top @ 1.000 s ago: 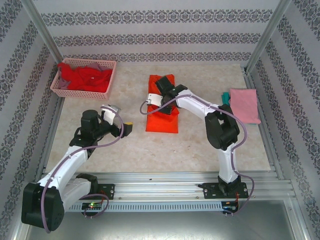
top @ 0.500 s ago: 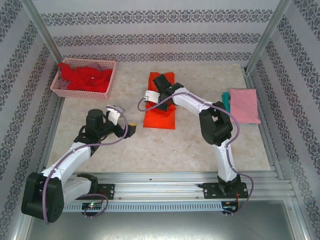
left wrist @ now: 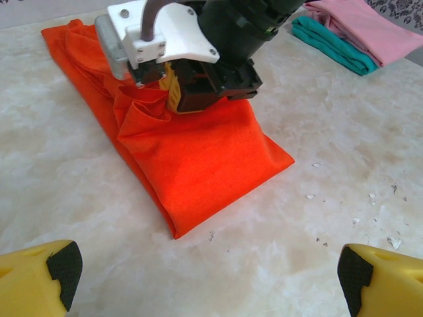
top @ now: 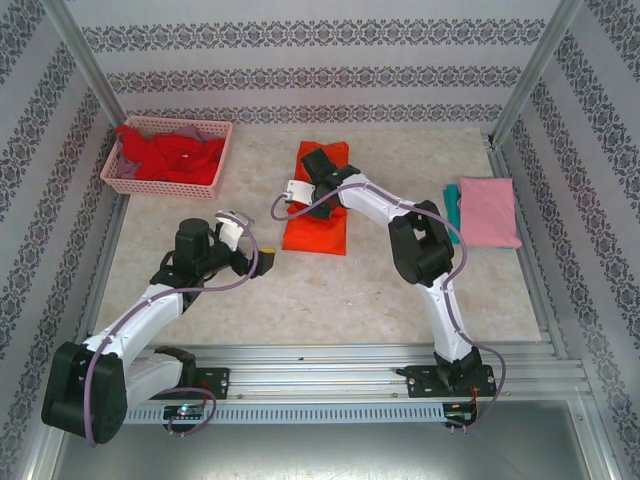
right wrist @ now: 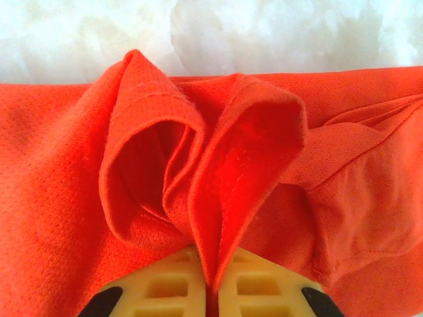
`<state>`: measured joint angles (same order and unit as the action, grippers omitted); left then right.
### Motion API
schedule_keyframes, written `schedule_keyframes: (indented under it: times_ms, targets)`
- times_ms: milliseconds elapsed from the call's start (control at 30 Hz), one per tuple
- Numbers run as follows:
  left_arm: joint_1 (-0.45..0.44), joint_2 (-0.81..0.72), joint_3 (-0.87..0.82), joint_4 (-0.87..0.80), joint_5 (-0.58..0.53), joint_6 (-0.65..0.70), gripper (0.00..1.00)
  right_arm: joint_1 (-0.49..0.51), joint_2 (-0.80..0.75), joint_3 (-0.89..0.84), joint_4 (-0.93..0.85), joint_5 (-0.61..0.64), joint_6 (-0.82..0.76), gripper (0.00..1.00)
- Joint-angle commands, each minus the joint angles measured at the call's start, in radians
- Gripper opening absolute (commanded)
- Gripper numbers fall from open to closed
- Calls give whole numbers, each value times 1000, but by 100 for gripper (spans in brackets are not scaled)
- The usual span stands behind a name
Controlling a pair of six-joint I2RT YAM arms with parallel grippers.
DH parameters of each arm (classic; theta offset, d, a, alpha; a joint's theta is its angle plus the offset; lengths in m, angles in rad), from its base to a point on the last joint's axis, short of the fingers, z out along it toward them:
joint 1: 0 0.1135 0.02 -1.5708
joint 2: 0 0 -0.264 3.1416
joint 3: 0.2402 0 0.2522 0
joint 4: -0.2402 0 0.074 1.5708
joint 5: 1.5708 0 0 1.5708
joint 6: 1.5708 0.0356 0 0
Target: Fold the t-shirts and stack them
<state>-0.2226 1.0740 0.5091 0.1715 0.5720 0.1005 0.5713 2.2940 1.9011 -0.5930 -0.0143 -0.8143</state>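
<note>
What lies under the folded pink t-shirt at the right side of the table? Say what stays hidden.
A teal t-shirt lies under the pink t-shirt, with just one edge strip sticking out toward the table's middle. The rest of it, and anything beneath, is covered.

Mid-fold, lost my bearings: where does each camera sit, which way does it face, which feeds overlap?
Top external: fixed above and behind the bases, looking down on the marbled table; both arms, left gripper, right gripper on the bright orange cloth t-shirt.
Left wrist: low over the table, facing the orange t-shirt, folded pink t-shirt on a teal one beyond; own yellow fingertips at bottom.
Right wrist: looking down its yellow pads at bunched orange cloth pinched between them.
Shared: top external and left wrist both show the right gripper.
</note>
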Motion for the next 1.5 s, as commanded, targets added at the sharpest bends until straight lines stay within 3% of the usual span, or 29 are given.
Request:
schedule_keyframes:
  times_ms: [0,33,133,200,367,500,600,733,867,933,1167,1300,1467]
  targets:
    - [-14,13,18,57,0,-8,100,-10,25,31,31,27,0,22]
    - [-17,17,20,61,0,-12,100,-10,19,29,44,34,5,28]
    - [-33,34,18,93,-27,-36,100,-14,-32,-21,125,51,33,64]
    - [-55,57,19,125,-60,-55,100,-21,-81,-68,189,48,67,73]
    - [-119,182,49,214,-193,-140,100,-40,-207,-193,330,88,239,83]
    - [-141,329,114,278,-302,-283,100,-70,-300,-291,352,122,546,86]
    - [-144,440,189,294,-375,-433,100,-104,-370,-395,363,44,800,86]
    - [-145,595,356,157,-415,-569,100,-156,-413,-517,404,-141,1102,83]
    - [-148,725,508,12,-378,-596,97,-176,-382,-568,441,-233,1260,69]
    - [-149,766,538,-12,-377,-627,82,-177,-336,-542,419,-256,1269,62]
    - [-171,836,592,-86,-332,-672,49,-179,-190,-445,378,-285,1272,30]
    - [-197,833,570,-91,-338,-682,45,-176,-184,-472,382,-289,1279,16]
    - [-233,785,471,-71,-332,-752,44,-167,-250,-590,404,-285,1276,13]
